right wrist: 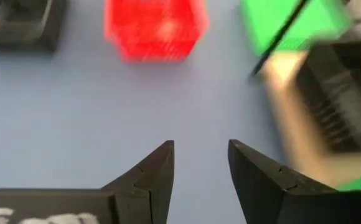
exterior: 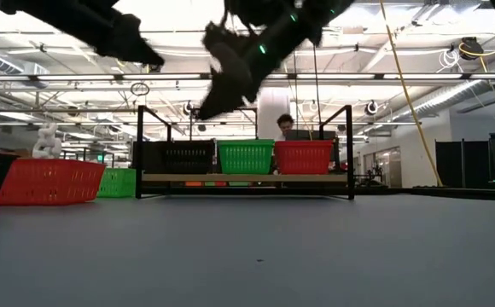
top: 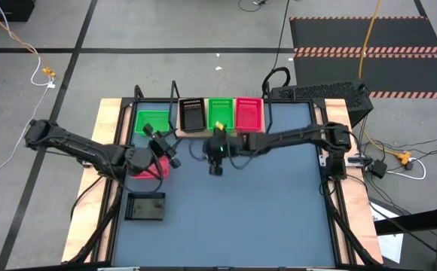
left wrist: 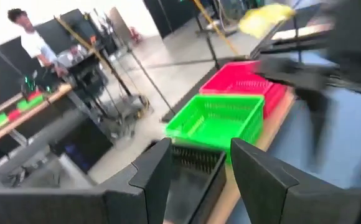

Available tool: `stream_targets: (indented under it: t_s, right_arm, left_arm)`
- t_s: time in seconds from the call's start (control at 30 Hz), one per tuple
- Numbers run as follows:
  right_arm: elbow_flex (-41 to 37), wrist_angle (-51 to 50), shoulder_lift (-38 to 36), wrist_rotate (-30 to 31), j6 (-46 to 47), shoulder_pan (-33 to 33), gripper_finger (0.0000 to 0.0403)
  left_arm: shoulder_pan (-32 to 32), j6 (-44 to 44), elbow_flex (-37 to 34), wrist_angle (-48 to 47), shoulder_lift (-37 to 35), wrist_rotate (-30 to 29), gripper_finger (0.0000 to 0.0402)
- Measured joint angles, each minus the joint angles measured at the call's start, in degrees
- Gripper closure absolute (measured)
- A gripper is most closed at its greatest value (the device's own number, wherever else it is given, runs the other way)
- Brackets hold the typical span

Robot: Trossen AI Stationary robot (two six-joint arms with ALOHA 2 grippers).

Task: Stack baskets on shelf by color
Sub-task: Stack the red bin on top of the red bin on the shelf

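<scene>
Progress report: somewhere in the middle, by the look of it. Shelf (exterior: 247, 177) sitting at the far edge of the table (top: 279, 203), already carrying one spot per colour: shelf black basket (top: 193, 115) on the left, shelf green basket (top: 220, 111) in the middle, shelf red basket (top: 249, 114) on the right. Can't tell from any view how many nested in each spot, so no counting there. Looks like a single layer from the low view, but could easily be hiding more.

Still off the shelf, three of them: loose green basket (top: 152, 120) on the tabletop just beside the shelf's left end, loose red basket (top: 149, 168) nearer the front and partly under the left arm, loose black basket (top: 145, 205) further toward the front edge, well apart from the shelf. So at least one more trip per colour, guessing.

Left gripper (top: 166, 144) hovering between the loose green basket and the loose red basket, aimed at the shelf's black end, fingers apart, holding nothing. Right gripper (top: 215, 165) hanging over bare table just in front of the shelf's middle, fingers apart too, empty as well. No basket in hand anywhere, so probably between picks. Closest grab for the left side, at a guess: loose red basket or loose green basket.
</scene>
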Motion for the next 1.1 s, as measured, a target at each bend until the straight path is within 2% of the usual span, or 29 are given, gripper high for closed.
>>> stream_targets:
  t_s: [0.07,0.13,0.2,0.27,0.37,0.47,0.53,0.63,0.73,0.83,0.9,1.0,1.1]
  right_arm:
    - [-4.82,7.58,0.48,-0.65,0.33,1.73,0.0259]
    - [-8.71,22.16,1.8,-3.32,0.6,3.22,0.0259]
    - [-9.91,35.65,3.66,-4.35,4.83,4.64,0.0259]
    - [-8.47,41.97,5.83,-4.37,6.64,5.95,0.0259]
    - [-3.07,38.9,9.55,-1.46,4.04,7.61,0.0259]
    - [4.64,32.3,13.1,2.14,0.97,8.61,0.0259]
    - [9.67,27.46,15.43,1.85,-0.57,8.99,0.0259]
    - [16.28,19.87,19.15,1.98,-5.18,8.9,0.0259]
    - [21.53,16.89,22.36,3.23,-11.8,7.64,0.0259]
    - [26.76,17.14,25.7,7.38,-18.63,5.86,0.0259]
    - [30.44,15.93,28.66,7.76,-22.36,4.87,0.0259]
    - [36.09,12.04,33.48,7.95,-28.12,3.83,0.0259]
    - [39.57,6.11,35.79,10.56,-35.05,3.68,0.0259]
  left_arm:
    - [0.04,-5.43,0.08,-8.26,-1.98,0.56,0.0234]
    - [0.02,-11.02,-0.07,-17.88,-4.17,1.27,0.0234]
    - [0.31,-15.31,0.0,-26.86,-6.46,2.22,0.0234]
    - [0.96,-18.65,-0.02,-33.85,-8.42,2.34,0.0234]
    - [1.71,-24.33,-0.02,-40.58,-11.3,5.35,0.0234]
    - [1.54,-29.77,-0.02,-42.53,-13.36,10.4,0.0234]
    - [0.92,-31.15,-0.02,-42.79,-14.06,12.91,0.0234]
    - [-0.08,-30.83,-0.02,-43.6,-14.99,13.7,0.0234]
    - [-0.45,-26.61,-0.02,-43.17,-16.18,12.55,0.0234]
    - [0.17,-18.18,0.27,-39.11,-17.96,5.12,0.0234]
    - [1.03,-10.86,1.8,-35.05,-19.39,1.2,0.0234]
    - [2.74,-2.81,5.46,-29.27,-21.49,0.38,0.0234]
    - [3.36,-1.85,8.28,-27.51,-22.9,0.39,0.0234]
